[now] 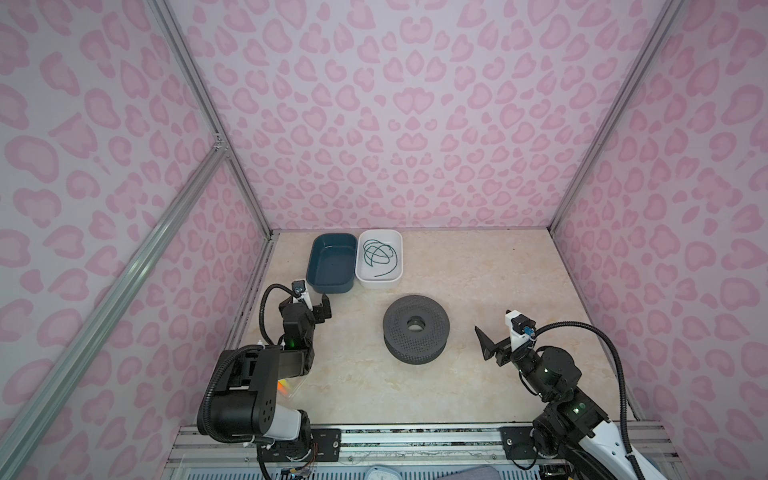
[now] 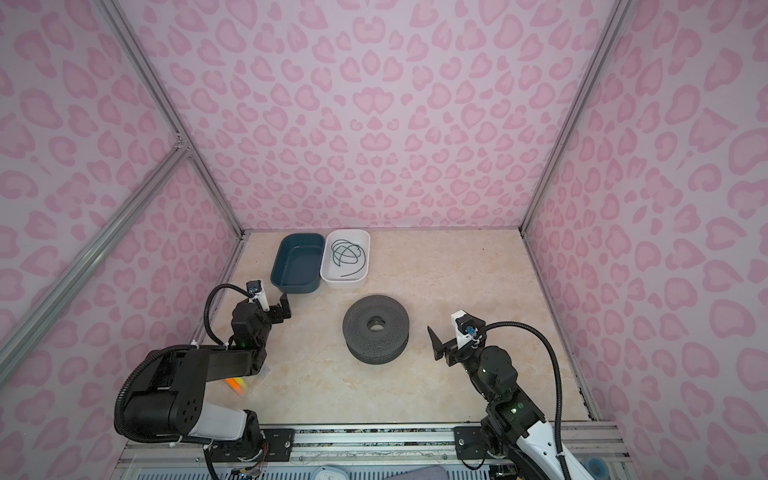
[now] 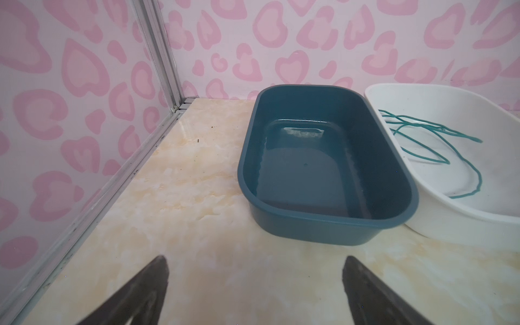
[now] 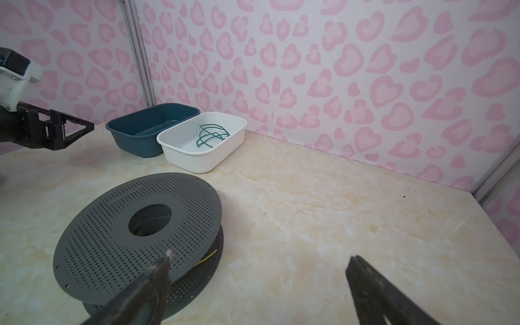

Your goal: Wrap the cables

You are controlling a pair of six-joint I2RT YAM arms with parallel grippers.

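Observation:
A dark green cable [image 1: 376, 252] [image 2: 346, 253] [image 3: 461, 157] [image 4: 210, 136] lies in loose loops inside the white tray [image 1: 378, 283] [image 2: 343, 284] at the back. A grey perforated spool [image 1: 397, 320] [image 2: 359, 318] [image 4: 107, 230] lies flat mid-table. A short bit of pale yellow cable [image 4: 209, 256] shows between its flanges. My left gripper [image 1: 322, 309] [image 2: 282, 308] [image 3: 255, 261] hangs open and empty just in front of the blue tub. My right gripper [image 1: 484, 345] [image 2: 437, 345] [image 4: 259, 260] stands open and empty to the right of the spool.
An empty dark blue tub [image 1: 332, 290] [image 2: 296, 289] [image 3: 309, 229] [image 4: 135, 140] sits left of the white tray, touching it. A clear box with something orange [image 1: 283, 386] [image 2: 237, 384] lies under the left arm. Pink patterned walls close in three sides.

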